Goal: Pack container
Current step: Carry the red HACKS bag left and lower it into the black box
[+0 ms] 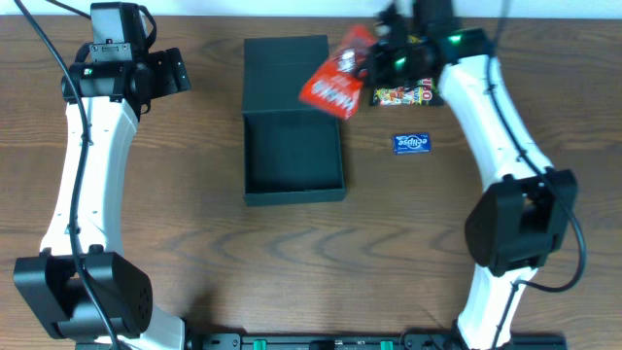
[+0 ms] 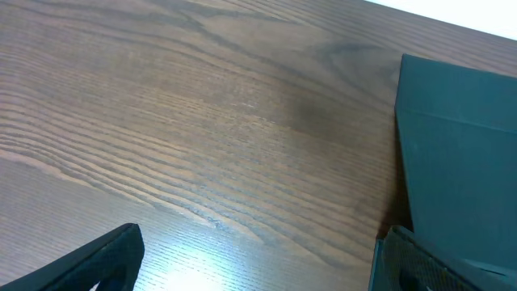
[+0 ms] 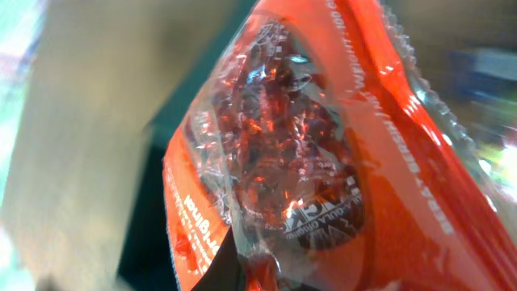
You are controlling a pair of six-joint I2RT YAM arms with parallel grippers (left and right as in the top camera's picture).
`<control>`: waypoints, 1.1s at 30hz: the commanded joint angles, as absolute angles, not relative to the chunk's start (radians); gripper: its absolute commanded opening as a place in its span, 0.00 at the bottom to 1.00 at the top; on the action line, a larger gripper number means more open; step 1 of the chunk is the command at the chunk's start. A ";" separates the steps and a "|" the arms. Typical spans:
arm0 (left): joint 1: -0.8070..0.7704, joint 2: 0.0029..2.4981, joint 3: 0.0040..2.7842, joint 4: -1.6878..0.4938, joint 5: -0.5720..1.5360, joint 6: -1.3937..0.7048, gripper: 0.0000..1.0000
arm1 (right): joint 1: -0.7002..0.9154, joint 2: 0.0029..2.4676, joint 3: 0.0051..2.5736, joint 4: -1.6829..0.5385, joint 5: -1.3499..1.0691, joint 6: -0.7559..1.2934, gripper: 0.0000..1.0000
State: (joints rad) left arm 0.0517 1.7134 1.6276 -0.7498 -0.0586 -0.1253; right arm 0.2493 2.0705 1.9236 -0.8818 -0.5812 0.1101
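The dark grey-green square box stands open at the table's middle, its flap lid lying flat behind it. My right gripper is shut on a red-orange snack packet and holds it in the air over the box's far right corner. The packet fills the right wrist view, hiding the jaws. My left gripper is open and empty, left of the lid. In the left wrist view the lid is at the right, beside the open fingers.
A yellow and black candy packet lies under the right arm. A small blue packet lies right of the box. Both arm bases stand at the table's front edge.
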 commanded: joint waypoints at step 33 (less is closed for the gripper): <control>0.171 1.728 1.639 -0.736 -0.025 -0.048 0.95 | 0.485 2.295 1.930 -0.992 -0.786 -0.285 0.01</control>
State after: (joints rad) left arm 0.1677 1.7134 1.6276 -0.7357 -0.0296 -0.0692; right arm 0.4641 2.2738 1.9224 -0.9909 -0.7486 -0.2737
